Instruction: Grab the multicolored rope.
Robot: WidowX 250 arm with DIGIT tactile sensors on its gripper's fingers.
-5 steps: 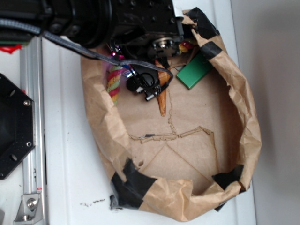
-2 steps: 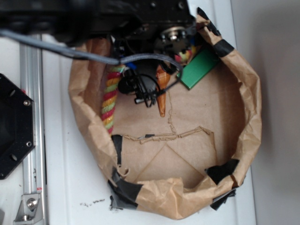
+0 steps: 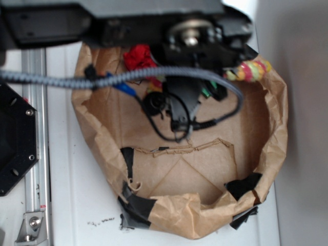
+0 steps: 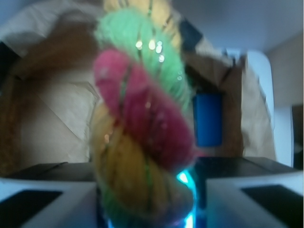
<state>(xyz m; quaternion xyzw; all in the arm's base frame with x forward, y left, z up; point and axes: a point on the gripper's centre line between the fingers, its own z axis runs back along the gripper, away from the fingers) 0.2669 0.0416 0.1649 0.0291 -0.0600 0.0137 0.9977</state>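
Already we have the multicolored rope [image 4: 142, 128] between the fingers of the pincer [image 4: 147, 199]: in the wrist view its pink, green and yellow strands rise straight up from the gap between the two pale finger blocks, filling the middle of the picture, so we judge the pincer pinched on the rope low down on its length. From the exterior view the fingers themselves are hidden under the black arm body and cables, and we cannot confirm the grip there; what shows is one end of the rope [image 3: 249, 70] sticking out to the side of the pincer, over the rim of the brown paper bag [image 3: 277, 133] and apparently clear of the bag's floor. A red cloth lump [image 3: 138, 56] lies just beside the arm near the bag's far rim, and a small blue piece [image 3: 123, 88] sits below it; a blue block [image 4: 208, 118] also shows beyond the rope in the wrist view. The bag rests on the white table [image 3: 66, 205]. We judge the grabbing step to be essentially done, with the rope gripped and seemingly lifted. The next move, as we see it, calls for keeping the fingers firmly pressed and raising the rope steadily, since it is long and bendy and its hanging part could drag on the bag's crumpled rim or slip through a loose hold.
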